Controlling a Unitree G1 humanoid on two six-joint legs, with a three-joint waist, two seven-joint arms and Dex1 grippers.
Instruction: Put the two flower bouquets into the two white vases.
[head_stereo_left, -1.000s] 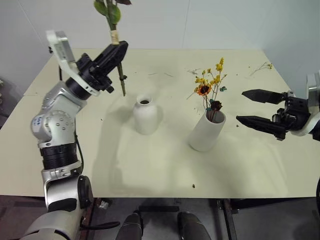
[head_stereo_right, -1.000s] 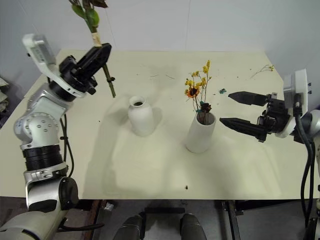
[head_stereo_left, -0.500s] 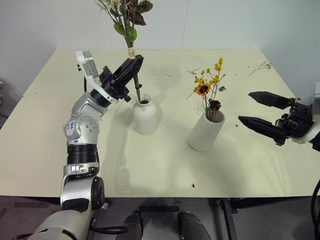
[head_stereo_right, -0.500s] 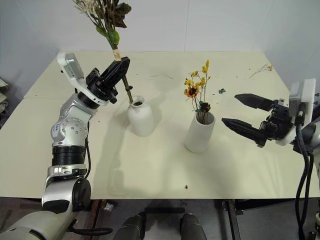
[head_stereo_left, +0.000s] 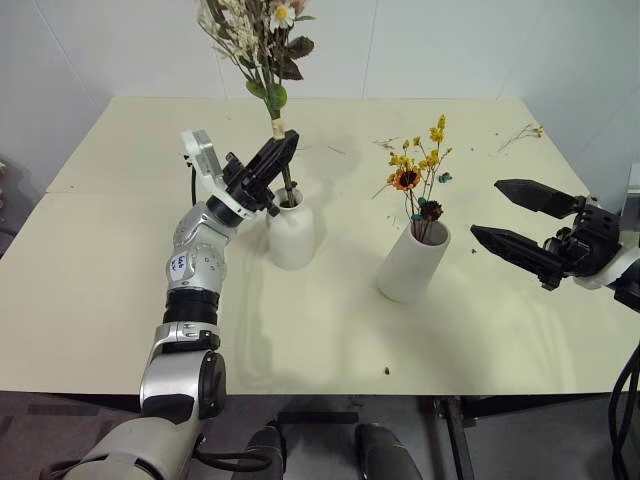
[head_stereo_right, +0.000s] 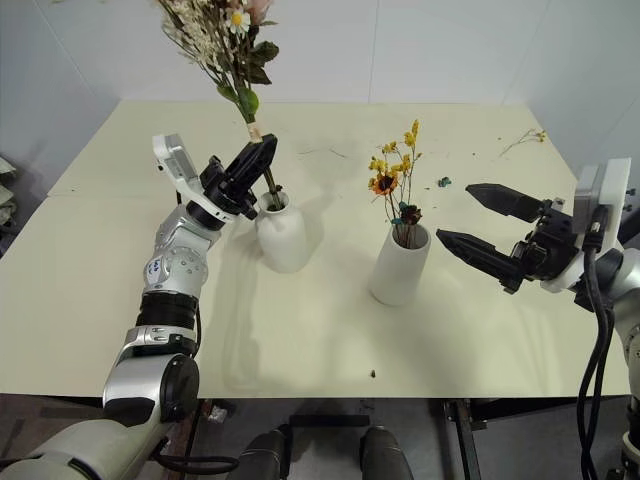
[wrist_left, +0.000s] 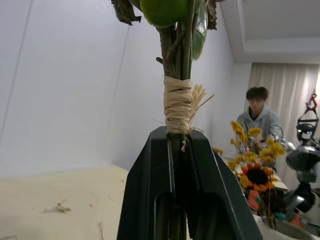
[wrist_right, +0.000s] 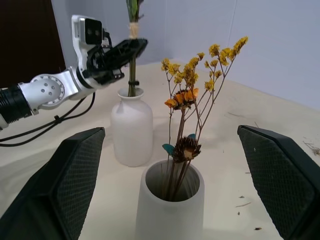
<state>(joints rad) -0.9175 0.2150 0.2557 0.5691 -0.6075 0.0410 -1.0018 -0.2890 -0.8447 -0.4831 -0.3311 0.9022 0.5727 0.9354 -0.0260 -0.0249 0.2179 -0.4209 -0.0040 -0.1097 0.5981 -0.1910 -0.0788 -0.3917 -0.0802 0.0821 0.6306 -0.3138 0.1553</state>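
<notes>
- The tabletop (head_stereo_left: 120, 300) carries both white vases near its middle: the short rounded vase (head_stereo_left: 291, 233) toward the robot's left, and the taller cylinder vase (head_stereo_left: 409, 265) just beside it toward the right.
- The small yellow-orange bunch (head_stereo_left: 418, 180) already stands in the cylinder vase, its thin stems leaning a little; that half of the task looks done.
- The big bushy bouquet (head_stereo_left: 258, 40) is held upright by the left gripper (head_stereo_left: 278, 160), its long axis close to vertical with a slight tilt, blooms high above the hand.
- The relation that matters: the stem ends sit right at the narrow mouth of the rounded vase, and seem just inside it. The stems run straight down out of the jaws into the neck, so the coming move is probably letting go of the bouquet there.
- The left jaws are clamped on the stems just under the raffia binding (wrist_left: 178, 104), the forearm reaching in from the left and the gripper angled up over the vase shoulder.
- The right gripper (head_stereo_left: 528, 222) hangs beside the cylinder vase, apart from it, jaws wide apart and holding nothing, pointing toward the middle of the tabletop.
</notes>
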